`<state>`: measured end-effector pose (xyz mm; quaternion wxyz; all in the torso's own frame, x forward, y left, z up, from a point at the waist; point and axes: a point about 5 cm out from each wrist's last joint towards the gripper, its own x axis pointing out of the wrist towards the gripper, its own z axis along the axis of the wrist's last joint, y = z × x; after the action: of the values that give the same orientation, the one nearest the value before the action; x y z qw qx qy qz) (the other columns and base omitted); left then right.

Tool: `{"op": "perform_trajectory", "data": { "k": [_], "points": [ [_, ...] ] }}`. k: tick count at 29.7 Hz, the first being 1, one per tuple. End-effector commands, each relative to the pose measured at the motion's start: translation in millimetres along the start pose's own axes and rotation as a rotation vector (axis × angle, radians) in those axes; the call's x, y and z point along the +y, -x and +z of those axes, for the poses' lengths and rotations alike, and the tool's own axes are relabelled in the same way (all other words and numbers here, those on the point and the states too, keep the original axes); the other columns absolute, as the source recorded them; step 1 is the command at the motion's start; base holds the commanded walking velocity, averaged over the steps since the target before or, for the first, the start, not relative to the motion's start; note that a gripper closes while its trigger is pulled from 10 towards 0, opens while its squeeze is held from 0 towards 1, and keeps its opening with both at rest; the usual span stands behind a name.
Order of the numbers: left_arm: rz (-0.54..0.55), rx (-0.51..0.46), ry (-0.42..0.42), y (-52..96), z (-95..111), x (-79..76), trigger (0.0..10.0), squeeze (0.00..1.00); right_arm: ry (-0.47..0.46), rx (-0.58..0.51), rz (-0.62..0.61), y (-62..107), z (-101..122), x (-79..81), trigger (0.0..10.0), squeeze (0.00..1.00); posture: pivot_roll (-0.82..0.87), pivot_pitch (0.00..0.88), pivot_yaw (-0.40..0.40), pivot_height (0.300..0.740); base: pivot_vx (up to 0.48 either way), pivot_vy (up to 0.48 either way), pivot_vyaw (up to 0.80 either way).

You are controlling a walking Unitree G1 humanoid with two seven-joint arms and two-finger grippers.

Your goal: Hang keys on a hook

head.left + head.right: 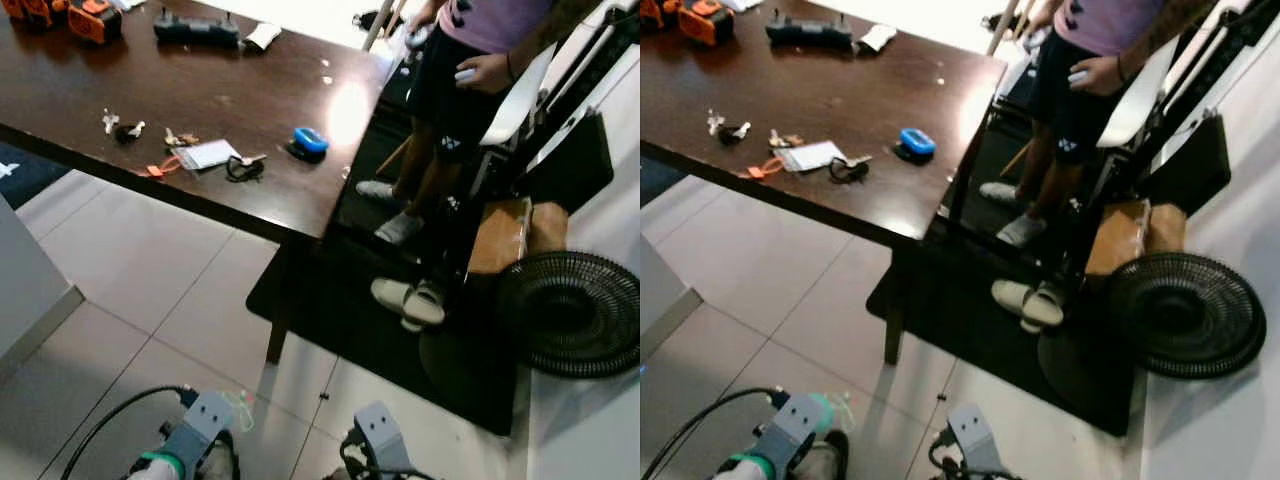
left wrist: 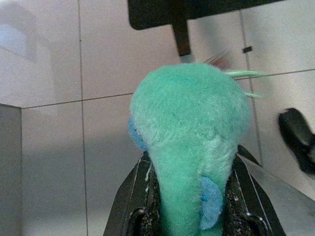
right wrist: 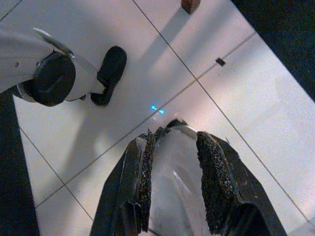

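While low, left hand (image 2: 192, 216) grips green plush (image 2: 192, 142).

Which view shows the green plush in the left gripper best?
The left wrist view: the plush sits large and sharp between the left gripper's fingers. The eye views catch just a green sliver at the arm's tip. The right wrist view has the right gripper over tiles.

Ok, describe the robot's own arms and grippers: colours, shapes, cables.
Both arms end in boxy silver-grey wrist housings, seen from the head. The left arm has a green band near the wrist and a black cable looping off to its side. The right arm trails shorter black cabling. The right gripper has two long black fingers with rough, gritty inner pads; the left gripper's fingers are black too.
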<state>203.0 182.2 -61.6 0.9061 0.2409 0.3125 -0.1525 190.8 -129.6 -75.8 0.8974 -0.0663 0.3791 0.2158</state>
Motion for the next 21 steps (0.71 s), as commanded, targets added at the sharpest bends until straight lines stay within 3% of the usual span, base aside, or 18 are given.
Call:
{"op": "perform_trajectory", "data": {
  "k": [1,21],
  "points": [
    [-0.056,0.058,-0.003,5.8,-14.5,-14.7,10.0,0.0,-0.01,0.032,-0.014,4.1,-10.2,-3.3,10.0,0.0,0.05,0.152,-0.072,0.74,0.0,-0.458,0.0],
    [-0.068,0.073,-0.014,5.4,-15.4,-17.8,10.0,0.0,-0.007,0.039,-0.018,5.2,-12.0,-5.0,10.0,0.0,0.04,0.149,-0.074,0.74,0.0,-0.451,0.0]
  ]
}}
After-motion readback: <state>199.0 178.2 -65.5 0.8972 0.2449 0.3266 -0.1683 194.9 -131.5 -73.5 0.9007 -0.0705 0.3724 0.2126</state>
